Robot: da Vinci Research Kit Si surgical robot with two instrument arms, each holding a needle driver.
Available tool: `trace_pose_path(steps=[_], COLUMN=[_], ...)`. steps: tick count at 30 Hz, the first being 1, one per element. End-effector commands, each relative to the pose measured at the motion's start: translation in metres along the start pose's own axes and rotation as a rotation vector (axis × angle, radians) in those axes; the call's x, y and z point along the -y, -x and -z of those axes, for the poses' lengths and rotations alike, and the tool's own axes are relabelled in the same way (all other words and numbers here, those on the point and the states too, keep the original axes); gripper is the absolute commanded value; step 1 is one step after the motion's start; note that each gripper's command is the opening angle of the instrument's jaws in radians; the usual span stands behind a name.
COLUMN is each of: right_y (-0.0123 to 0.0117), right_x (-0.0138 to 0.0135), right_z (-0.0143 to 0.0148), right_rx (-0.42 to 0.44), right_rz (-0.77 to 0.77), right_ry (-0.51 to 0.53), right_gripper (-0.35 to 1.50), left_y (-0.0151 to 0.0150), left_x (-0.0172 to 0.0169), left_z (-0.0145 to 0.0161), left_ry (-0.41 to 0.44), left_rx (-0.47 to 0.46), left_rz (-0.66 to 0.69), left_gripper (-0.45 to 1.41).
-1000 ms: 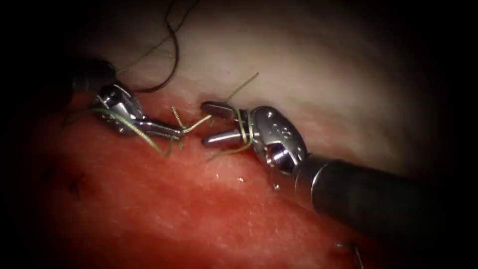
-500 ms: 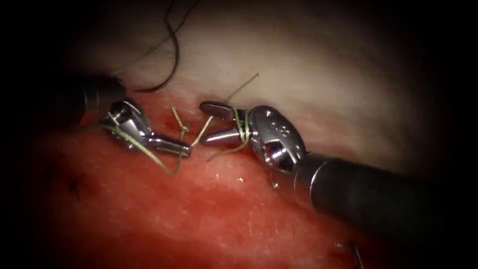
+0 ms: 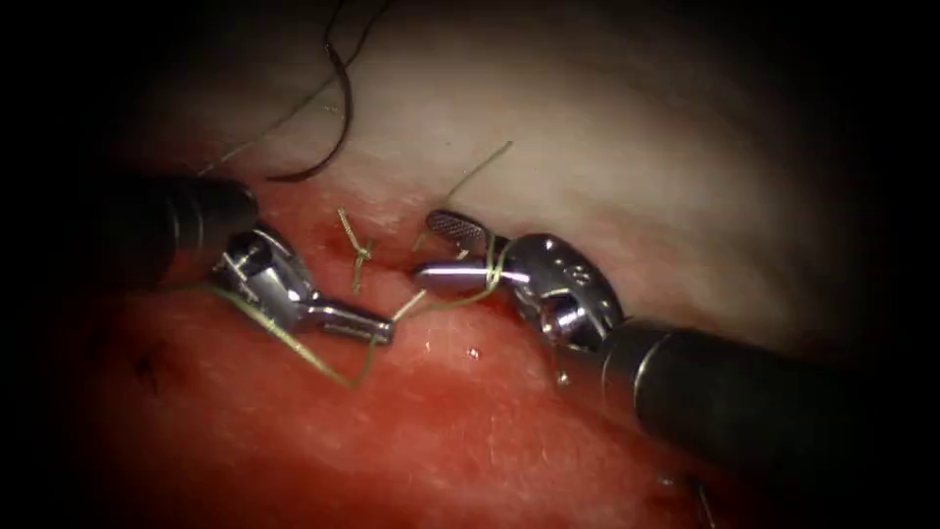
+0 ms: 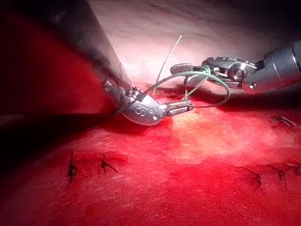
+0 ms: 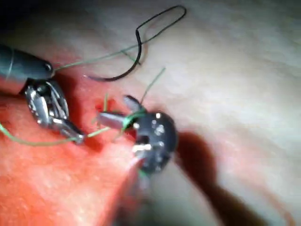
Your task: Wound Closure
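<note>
The left tool (image 3: pixel 377 330), jaws closed on the thread (image 3: pixel 416 304), has slid down and rightward from the knot (image 3: pixel 359 253); the right tool (image 3: pixel 443 253), jaws apart and thread-wrapped, has shifted right, away from the knot.

Darkness rings the endoscope view, its light falling brightest toward the upper middle.

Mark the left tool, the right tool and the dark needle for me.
Left tool (image 3: pixel 377 331): endoscope view, tip of its shut jaws, holding thread.
Right tool (image 3: pixel 446 250): endoscope view, between its open jaws, thread looped around them.
Needle (image 3: pixel 338 108): endoscope view, mid-curve, lying free on pale tissue.
</note>
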Motion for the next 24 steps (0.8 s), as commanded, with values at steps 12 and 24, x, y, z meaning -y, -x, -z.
trace_pose_path(steps=[12, 24], right_y=[-0.0008, -0.0005], right_x=[-0.0030, -0.0048], right_z=[0.0002, -0.0016], right_rx=[-0.055, 0.054], right_rz=[-0.108, -0.269], right_ry=[0.112, 0.232], right_gripper=[0.68, 0.66], left_y=[-0.0006, 0.0009], left_x=[0.0021, 0.0038], left_z=[-0.0025, -0.0025], left_ry=[0.006, 0.004], left_rx=[0.002, 0.037], left_rz=[0.015, 0.022], left_gripper=[-0.45, -0.45])
